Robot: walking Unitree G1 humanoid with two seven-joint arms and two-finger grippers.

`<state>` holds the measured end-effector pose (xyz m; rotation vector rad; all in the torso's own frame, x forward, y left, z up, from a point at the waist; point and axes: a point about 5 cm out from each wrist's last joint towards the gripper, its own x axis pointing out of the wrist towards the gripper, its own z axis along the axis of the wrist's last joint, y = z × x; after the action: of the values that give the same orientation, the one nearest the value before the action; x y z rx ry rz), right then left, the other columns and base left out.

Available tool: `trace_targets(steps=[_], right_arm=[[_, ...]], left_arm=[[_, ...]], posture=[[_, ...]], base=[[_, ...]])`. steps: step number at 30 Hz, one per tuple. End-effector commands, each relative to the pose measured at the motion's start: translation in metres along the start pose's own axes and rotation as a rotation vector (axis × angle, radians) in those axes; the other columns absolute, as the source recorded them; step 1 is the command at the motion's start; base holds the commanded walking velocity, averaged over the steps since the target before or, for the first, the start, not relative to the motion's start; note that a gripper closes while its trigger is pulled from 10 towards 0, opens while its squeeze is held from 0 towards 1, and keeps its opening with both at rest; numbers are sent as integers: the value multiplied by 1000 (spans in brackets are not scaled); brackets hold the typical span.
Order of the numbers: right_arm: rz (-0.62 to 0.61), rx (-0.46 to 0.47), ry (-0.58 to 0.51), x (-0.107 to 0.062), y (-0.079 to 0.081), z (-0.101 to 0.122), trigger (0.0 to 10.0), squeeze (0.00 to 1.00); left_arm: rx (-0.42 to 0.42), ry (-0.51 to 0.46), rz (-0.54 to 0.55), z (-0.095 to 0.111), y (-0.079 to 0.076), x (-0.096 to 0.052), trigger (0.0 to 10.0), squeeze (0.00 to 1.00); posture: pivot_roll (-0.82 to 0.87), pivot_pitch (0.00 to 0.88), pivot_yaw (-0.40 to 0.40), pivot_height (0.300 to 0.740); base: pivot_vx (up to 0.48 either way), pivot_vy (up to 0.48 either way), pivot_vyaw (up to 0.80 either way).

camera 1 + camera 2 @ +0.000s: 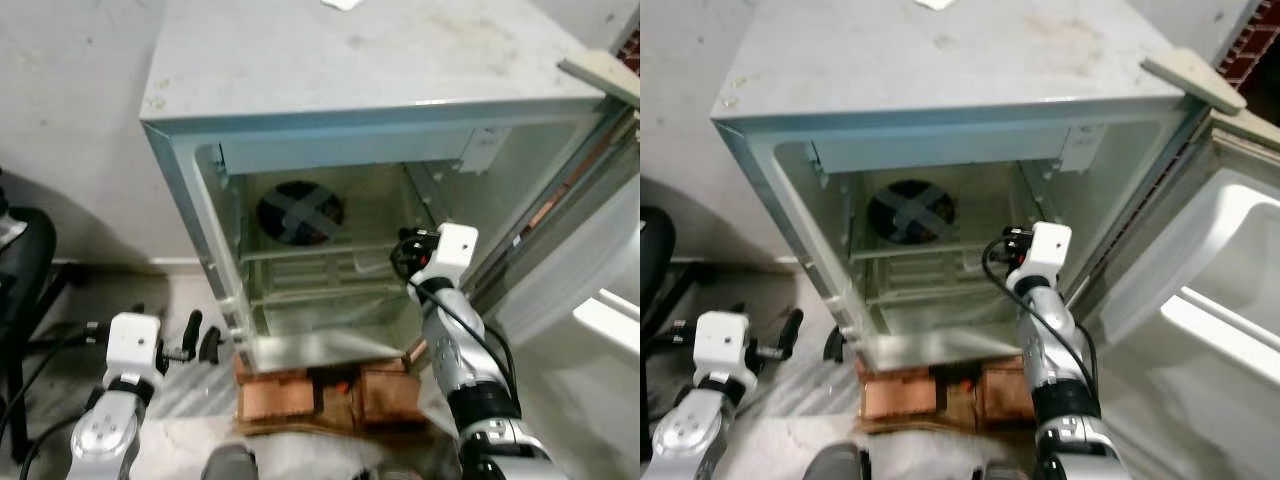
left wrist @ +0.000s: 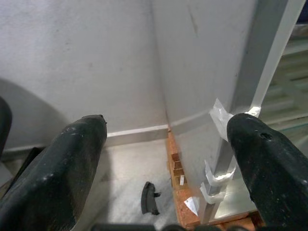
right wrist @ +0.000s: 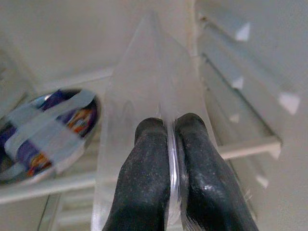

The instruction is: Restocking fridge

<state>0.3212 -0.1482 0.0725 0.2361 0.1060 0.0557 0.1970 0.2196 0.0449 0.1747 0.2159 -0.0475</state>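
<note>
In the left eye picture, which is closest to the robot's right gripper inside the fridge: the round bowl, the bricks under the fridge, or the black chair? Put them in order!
From the right gripper:
1. Round bowl, on the fridge's shelf, to the gripper's left.
2. Bricks, below, under the fridge.
3. Black chair, far off at the left edge.

The fridge (image 1: 350, 60) is pale grey-white outside, with a light blue-grey rim around its opening and an off-white interior. On the shelf, at about ten o'clock of the cavity, sits a dark round bowl (image 1: 299, 212) crossed by pale grey tape in an X; the right wrist view shows purple, orange and white colours under the tape. The clear shelf panel (image 3: 149, 96) is colourless and see-through. Both grippers have black fingers (image 2: 62, 173) on silver-and-white arms. At six o'clock, reddish-brown bricks (image 1: 330, 395) lie under the fridge. The floor (image 2: 130, 168) and wall (image 2: 72, 57) are dull grey-white.
</note>
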Motion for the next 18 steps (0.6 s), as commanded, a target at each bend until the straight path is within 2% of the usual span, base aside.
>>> trace_targets(steps=[1, 5, 12, 18], right_arm=[[-45, 25, 38, 3, -4, -5, 10000, 0], [-44, 26, 42, 16, 1, 0, 10000, 0], [-19, 77, 77, 38, 18, 12, 10000, 0], [8, 47, 96, 51, 32, 25, 10000, 0]], left_arm=[[23, 17, 7, 0, 5, -6, 10000, 0], [37, 34, 19, -1, 10, -14, 10000, 0], [79, 78, 35, -2, 21, -43, 10000, 0], [87, 109, 78, -3, 28, -62, 10000, 0]], posture=[[191, 168, -18, 740], [207, 187, -18, 740], [297, 268, -37, 740], [338, 298, -55, 740]], base=[[0, 0, 0], [0, 0, 0], [0, 0, 0], [0, 0, 0]])
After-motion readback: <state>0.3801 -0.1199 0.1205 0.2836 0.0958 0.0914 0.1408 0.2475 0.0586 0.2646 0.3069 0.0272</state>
